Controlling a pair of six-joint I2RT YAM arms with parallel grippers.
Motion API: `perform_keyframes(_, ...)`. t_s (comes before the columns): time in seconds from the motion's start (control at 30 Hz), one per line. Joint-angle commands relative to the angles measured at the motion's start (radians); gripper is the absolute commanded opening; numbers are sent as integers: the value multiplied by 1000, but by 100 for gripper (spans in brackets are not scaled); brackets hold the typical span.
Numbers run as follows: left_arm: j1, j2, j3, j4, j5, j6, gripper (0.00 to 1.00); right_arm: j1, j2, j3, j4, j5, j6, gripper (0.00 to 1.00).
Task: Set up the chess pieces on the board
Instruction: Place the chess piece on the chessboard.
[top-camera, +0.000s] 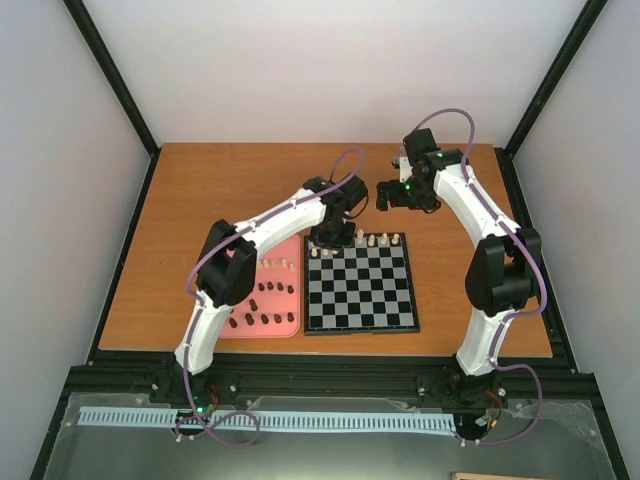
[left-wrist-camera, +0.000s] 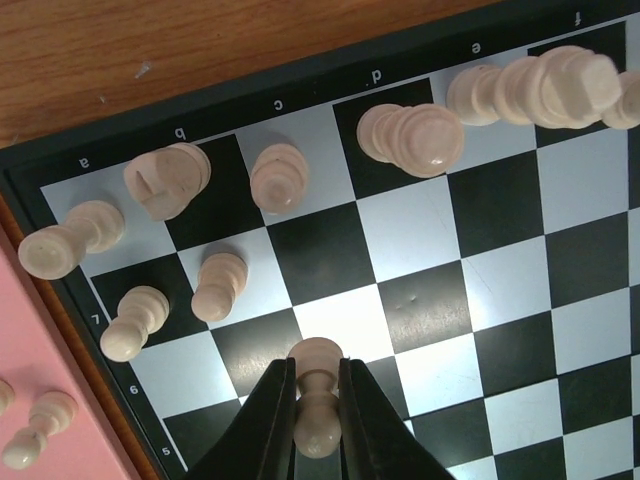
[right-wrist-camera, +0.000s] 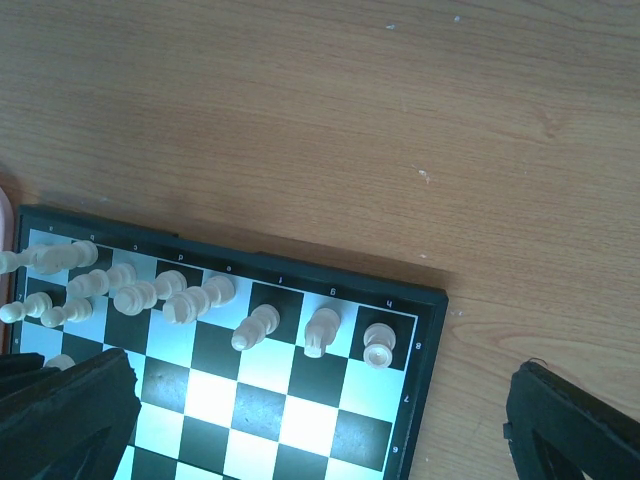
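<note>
While the left gripper (left-wrist-camera: 317, 372) hangs over the far left corner of the board (left-wrist-camera: 500, 200), its two dark fingers (left-wrist-camera: 270, 420) are drawn in narrow around one cream pawn (left-wrist-camera: 318, 405), pinching it across the slim stem between its rounded ends. Two pawns (left-wrist-camera: 135, 320) stand just beside it in the second rank, with the cream back-rank pieces (left-wrist-camera: 410, 135) behind them (whether the held one touches a square yet, we cannot tell from the wrist view). We judge this piece to be very light, hard and stiff, with a smooth turned surface that could twist or slip out of a loose pinch. The waist seems the right place to hold it, since the wider parts above and below keep it from sliding through. Its small foot makes it easy to tip, so we would set it down upright and release gently, clear of its neighbours. The right gripper (right-wrist-camera: 320, 425) hangs beyond the board's far edge, fingers spread wide with nothing between them. Dark pieces (top-camera: 265, 320) lie on the pink tray (top-camera: 265, 334), left of the board.
</note>
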Motion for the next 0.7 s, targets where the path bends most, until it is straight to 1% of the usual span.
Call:
perform_keyframes(0.0,-6,25,38,2,-10,17,7,-7,12,6,5,6,-1,100)
perform_keyframes(0.3,-6,62,36,45,-13,14,7,-7,22,5,7,2,-4,100)
perform_keyframes(0.67,-6,96,61,51,-26,22,7,-8,34,12,6,-2,-4,100)
